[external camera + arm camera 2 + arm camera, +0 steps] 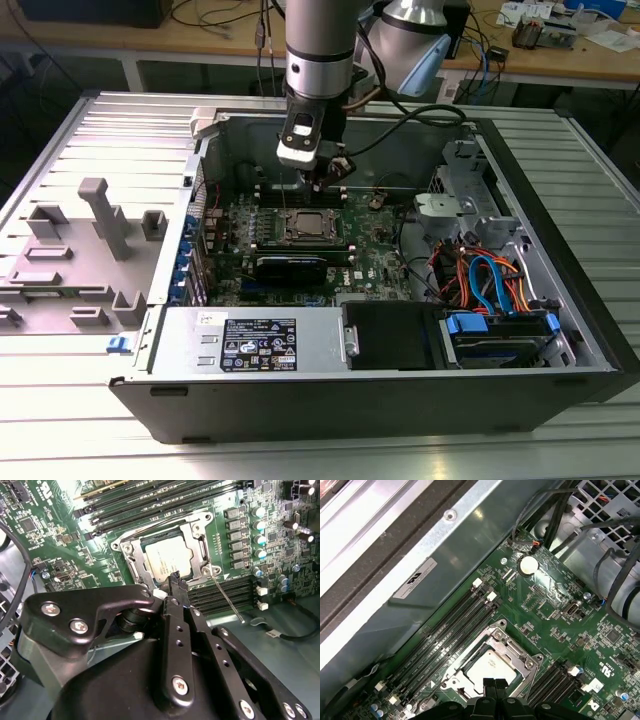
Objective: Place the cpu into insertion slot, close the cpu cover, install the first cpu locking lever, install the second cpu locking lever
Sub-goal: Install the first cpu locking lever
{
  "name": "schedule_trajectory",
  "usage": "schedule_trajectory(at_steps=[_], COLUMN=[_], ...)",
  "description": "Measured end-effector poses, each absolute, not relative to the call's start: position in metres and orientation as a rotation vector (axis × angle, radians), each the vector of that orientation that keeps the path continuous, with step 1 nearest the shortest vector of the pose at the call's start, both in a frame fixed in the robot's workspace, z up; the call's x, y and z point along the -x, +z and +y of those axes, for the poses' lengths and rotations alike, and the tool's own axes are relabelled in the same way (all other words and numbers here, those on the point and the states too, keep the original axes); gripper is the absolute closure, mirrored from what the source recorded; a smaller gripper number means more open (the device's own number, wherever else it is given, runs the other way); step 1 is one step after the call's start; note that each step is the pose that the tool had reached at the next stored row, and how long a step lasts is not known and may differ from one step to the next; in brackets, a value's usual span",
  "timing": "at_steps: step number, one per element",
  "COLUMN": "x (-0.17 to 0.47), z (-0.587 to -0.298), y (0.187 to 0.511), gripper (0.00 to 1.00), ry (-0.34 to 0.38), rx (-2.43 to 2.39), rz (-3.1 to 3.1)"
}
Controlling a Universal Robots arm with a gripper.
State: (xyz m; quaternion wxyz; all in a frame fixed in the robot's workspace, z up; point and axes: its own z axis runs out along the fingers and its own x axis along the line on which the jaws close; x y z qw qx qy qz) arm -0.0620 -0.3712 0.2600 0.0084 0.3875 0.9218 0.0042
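a ribbed metal table (60, 425) carries an open computer case (300, 412), with a grey fixture (62, 268) beside it.

- An open black computer case (350, 415) lies on a slatted metal desk (60, 440), across the centre and right of the exterior view.
- A green motherboard (378, 262) covers the case's floor, with long black memory slots (445, 625) running in rows.
- A silver power supply (250, 342) with a label sits lower centre.
- Orange and blue cables (488, 280) bunch at the right.
- A grey plastic fixture (100, 215) stands at the left, with a blue clip (118, 344) below it.
- A round coin battery (528, 565) sits on the board.
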Motion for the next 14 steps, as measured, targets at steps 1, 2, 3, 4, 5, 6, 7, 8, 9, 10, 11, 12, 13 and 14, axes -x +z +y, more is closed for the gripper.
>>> schedule_trajectory(at_steps=[1,2,3,4,5,6,7,8,9,10,11,12,13,14], x=[0.062,0.062,0.062,0.062,0.062,0.062,0.062,0.062,0.062,0.062,0.062,0.062,0.0619,0.0619], z=[-0.3712,-0.3712,-0.3712,-0.3712,-0.3712,-0.3712,-0.3712,-0.3712,-0.3712,-0.3712,-0.3712,-0.3712,-0.3712,-0.3713], y=[0.2601,0.2601,0.26,0.26,0.26,0.26,0.26,0.2599,0.2599,0.2599,0.26,0.26,0.2599,0.26], gripper=[0.89,0.89,0.89,0.89,0.89,0.89,0.89,0.89,0.89,0.89,0.89,0.89,0.89,0.89], ry=[0.012,0.012,0.011,0.011,0.011,0.01,0.01,0.011,0.011,0.011,0.01,0.009,0.006,0.004], rx=[-1.186,-1.16,-1.139,-1.117,-1.095,-1.072,-1.051,-1.011,-0.992,-0.975,-0.945,-0.914,-0.903,-0.888], rz=[2.891,2.901,2.91,2.918,2.926,2.934,2.942,2.956,2.962,2.968,2.978,2.987,2.99,2.994])
